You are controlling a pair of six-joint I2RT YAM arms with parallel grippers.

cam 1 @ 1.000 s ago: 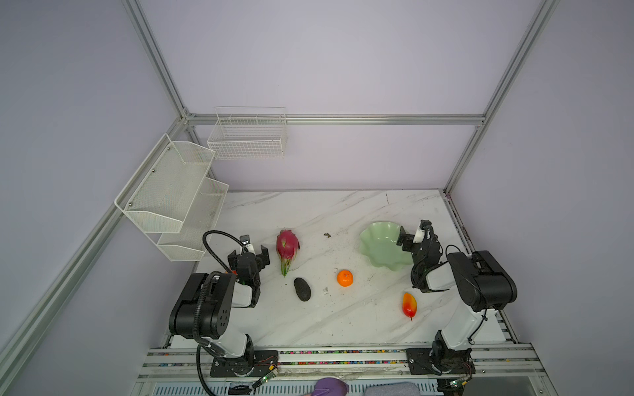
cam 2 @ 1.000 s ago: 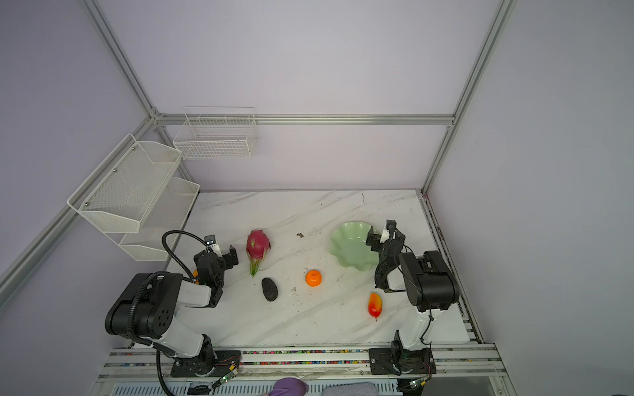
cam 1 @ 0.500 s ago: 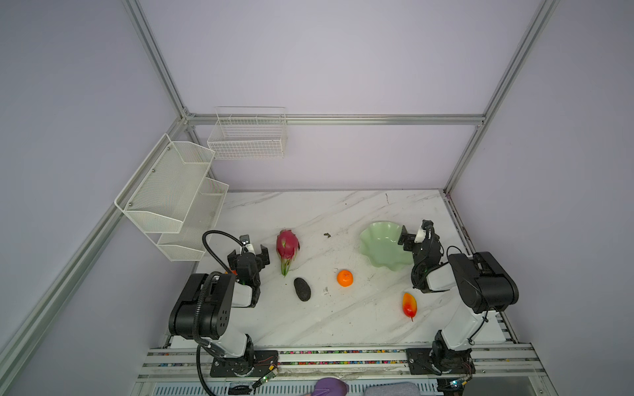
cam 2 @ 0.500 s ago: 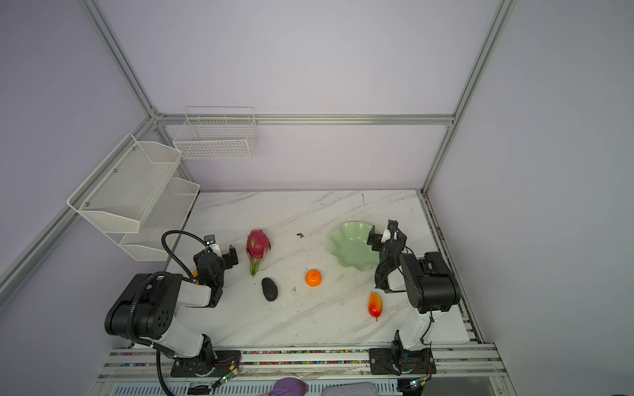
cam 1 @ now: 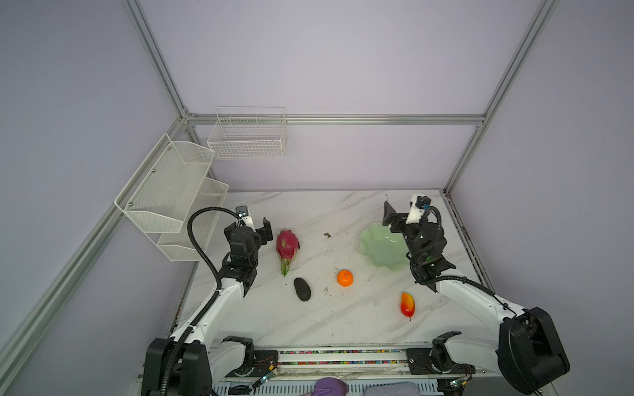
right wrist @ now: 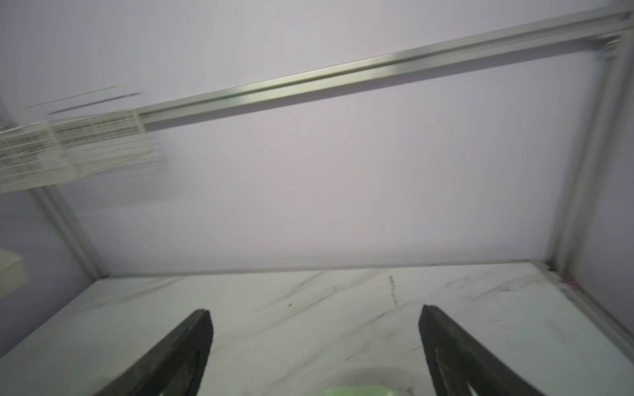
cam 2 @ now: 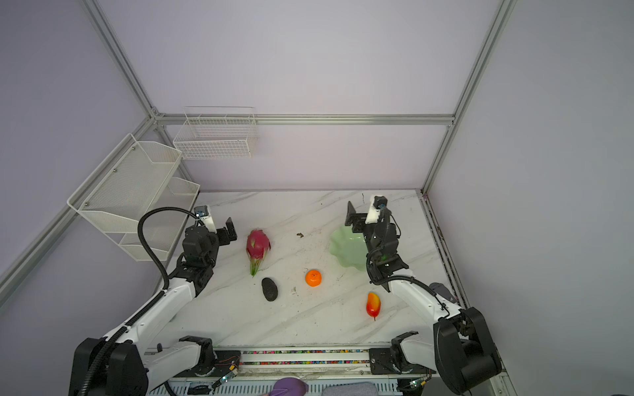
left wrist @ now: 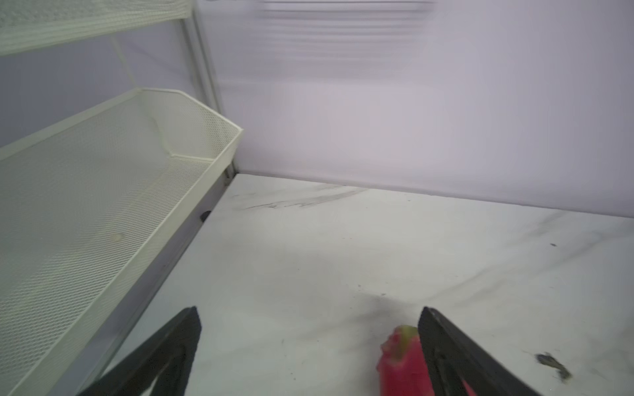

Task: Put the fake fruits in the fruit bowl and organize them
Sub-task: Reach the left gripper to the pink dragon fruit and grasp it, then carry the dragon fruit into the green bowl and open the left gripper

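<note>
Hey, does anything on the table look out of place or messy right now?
A small dark scrap lies on the marble table between the dragon fruit and the fruit bowl, with faint grey smudges nearby. Nothing looks spilled or damaged.

I see a white marble table filling the lower middle of both top views. A two-tier white mesh shelf hangs on the wall at the left. A white wire basket hangs on the back wall, upper left of centre. A small dark speck lies on the marble near the middle. Something purple pokes in at the bottom edge.
</note>
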